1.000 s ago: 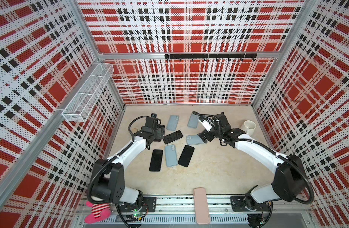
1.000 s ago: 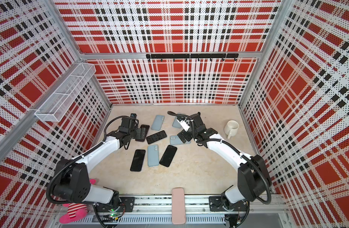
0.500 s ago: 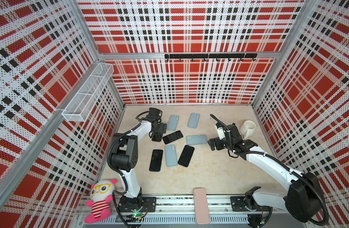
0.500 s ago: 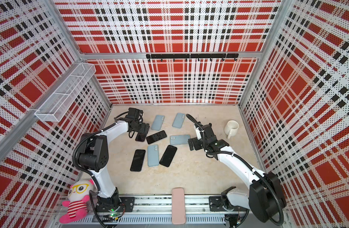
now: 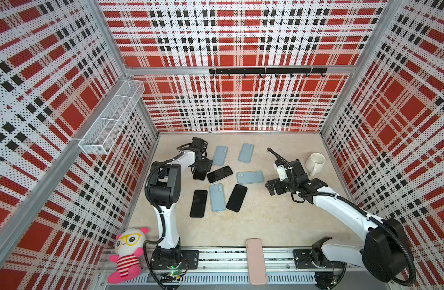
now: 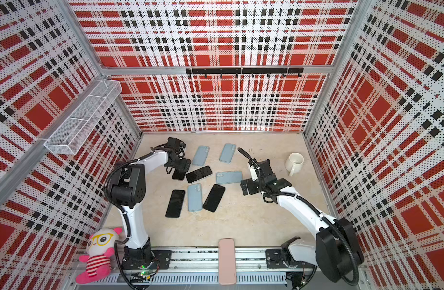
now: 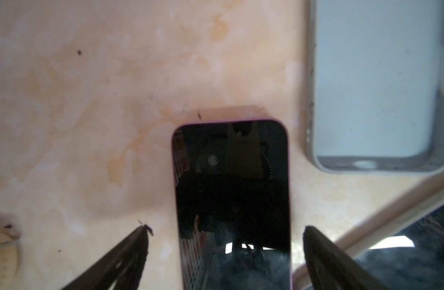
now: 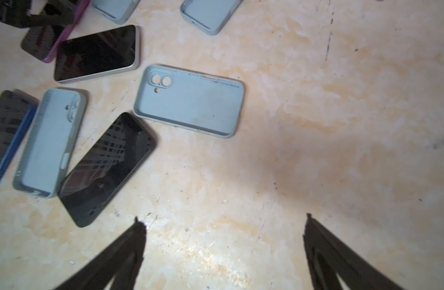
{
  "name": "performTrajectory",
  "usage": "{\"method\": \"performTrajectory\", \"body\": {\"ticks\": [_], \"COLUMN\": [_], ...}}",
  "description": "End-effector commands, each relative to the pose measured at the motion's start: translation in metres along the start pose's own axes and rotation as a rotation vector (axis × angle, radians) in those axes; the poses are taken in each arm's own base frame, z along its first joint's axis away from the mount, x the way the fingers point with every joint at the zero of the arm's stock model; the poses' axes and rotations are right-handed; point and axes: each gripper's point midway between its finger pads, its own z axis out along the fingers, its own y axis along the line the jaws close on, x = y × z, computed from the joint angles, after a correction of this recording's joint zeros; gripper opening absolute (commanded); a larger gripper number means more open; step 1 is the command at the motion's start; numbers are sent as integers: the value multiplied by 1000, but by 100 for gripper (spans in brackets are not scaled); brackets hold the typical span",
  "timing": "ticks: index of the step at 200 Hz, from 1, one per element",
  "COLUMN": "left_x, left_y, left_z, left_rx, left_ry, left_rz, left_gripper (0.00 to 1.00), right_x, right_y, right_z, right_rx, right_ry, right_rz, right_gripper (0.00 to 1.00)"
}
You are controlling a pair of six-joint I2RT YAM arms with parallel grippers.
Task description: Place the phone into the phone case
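Observation:
A black phone with a pink edge [image 7: 231, 188] lies flat on the table between the fingers of my open left gripper [image 7: 226, 228], which touch nothing; in both top views that gripper [image 5: 202, 167] [image 6: 178, 165] hovers over it. Three more dark phones [image 5: 219, 174] [image 5: 198, 203] [image 5: 236, 198] lie nearby. Several light blue phone cases [image 5: 220, 155] [image 5: 246, 152] [image 5: 250, 177] [image 5: 217, 197] lie among them. My right gripper [image 8: 222, 218] [image 5: 271, 187] is open and empty over bare table, right of the sideways case [image 8: 191, 100].
A white mug [image 5: 315, 162] stands at the right, behind my right arm. A pink case-like slab [image 5: 256, 261] rests on the front rail, a plush toy [image 5: 127, 253] sits at the front left. A wire basket [image 5: 110, 123] hangs on the left wall.
My right gripper has pulled back to the right, off the cases, and hangs over bare table. My left arm has folded its elbow up while its gripper stays over the pink-edged phone.

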Motion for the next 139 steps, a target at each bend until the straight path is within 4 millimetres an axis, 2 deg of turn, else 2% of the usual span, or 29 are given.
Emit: {"method": "performTrajectory", "body": {"ticks": [1,12,21,42,60,67,80,101,115,139], "left_x": [2,3,4,6,10,11,14,18,20,20], "left_y": [-6,-5,-4,-2,-2,-3,-4,-5,-5,-6], "left_z": [6,9,11,14,18,19,21,24,28,30], "left_rx": [18,11,2,-16,-20,-19,-15,-12,-11,-1], "left_ry": [23,30,36,43,56,60,67,77,85,90], "left_rz": [25,17,12,0,-4,-6,-12,-10,-10,-10], "left_gripper": [98,98,98,98,100,97,93,89,88,83], "right_x": [-3,-12,-25,-71,-87,-93,-105,-115,-109,-85], "right_y": [-8,-32,-70,-120,-173,-183,-185,-156,-141,-127], "right_z": [3,2,-6,-23,-32,-35,-41,-44,-45,-41], "right_rx": [23,92,196,251,365,386,376,217,157,111], "right_ry": [-14,-55,-98,-258,-273,-269,-286,-344,-343,-296], "right_rz": [14,75,170,245,303,307,298,284,289,293], "right_gripper": [100,100,100,100,100,100,100,100,100,100]}}
